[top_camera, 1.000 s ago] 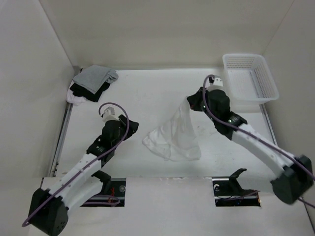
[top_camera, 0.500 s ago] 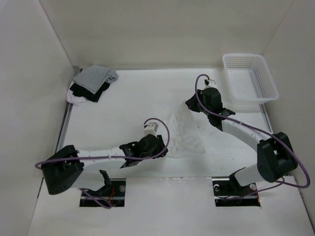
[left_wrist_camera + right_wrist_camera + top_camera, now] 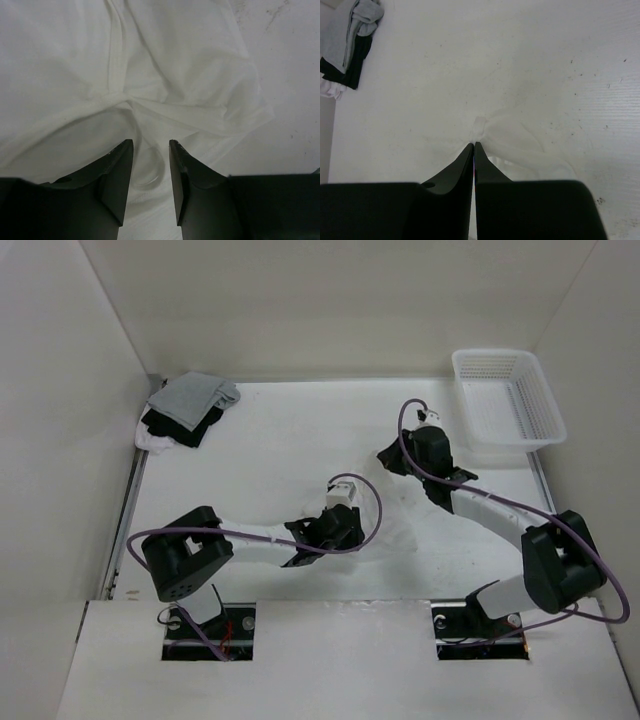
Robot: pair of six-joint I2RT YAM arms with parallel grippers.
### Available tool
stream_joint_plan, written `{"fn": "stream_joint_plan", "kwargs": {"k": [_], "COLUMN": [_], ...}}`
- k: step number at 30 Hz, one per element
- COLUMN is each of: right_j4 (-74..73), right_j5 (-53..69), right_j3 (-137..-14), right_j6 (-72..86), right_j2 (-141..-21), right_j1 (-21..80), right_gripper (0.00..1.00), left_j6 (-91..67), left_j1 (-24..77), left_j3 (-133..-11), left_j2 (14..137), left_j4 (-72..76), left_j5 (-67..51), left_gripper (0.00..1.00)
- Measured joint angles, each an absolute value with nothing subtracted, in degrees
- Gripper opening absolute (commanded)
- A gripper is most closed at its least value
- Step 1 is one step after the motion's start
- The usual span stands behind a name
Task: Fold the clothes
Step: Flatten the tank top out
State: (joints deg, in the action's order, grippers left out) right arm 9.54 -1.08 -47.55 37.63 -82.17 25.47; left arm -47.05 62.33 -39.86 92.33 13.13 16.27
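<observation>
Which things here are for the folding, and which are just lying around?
For the job: white garment, pinched by the right gripper; left gripper, open over it.
Just lying about: pile of grey, black and white clothes; white basket.

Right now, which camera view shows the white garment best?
The left wrist view: the white garment fills it, with folds and hem seams. The right wrist view shows only a pinched part at the right end effector. The top view nearly loses it against the white table.
</observation>
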Motion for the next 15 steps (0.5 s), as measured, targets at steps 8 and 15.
{"fn": "stream_joint_plan", "kwargs": {"k": [8, 15], "right_j4": [9.89, 10.59], "right_j5": [-1.02, -1.02], "right_j3": [-46.78, -45.93], "right_j6": [37.80, 37.80], "right_j2": [-79.48, -76.82], "right_j1": [25.45, 25.36], "right_gripper": [0.06, 0.06], "left_j6": [-46.15, -44.91], "left_j1": [62.43, 62.50], "left_j3": [-41.25, -41.89], "left_j2": [94.30, 95.48], "left_j4": [12.67, 11.00], "left_j5": [16.51, 18.11], "left_gripper": [0.15, 0.05]}}
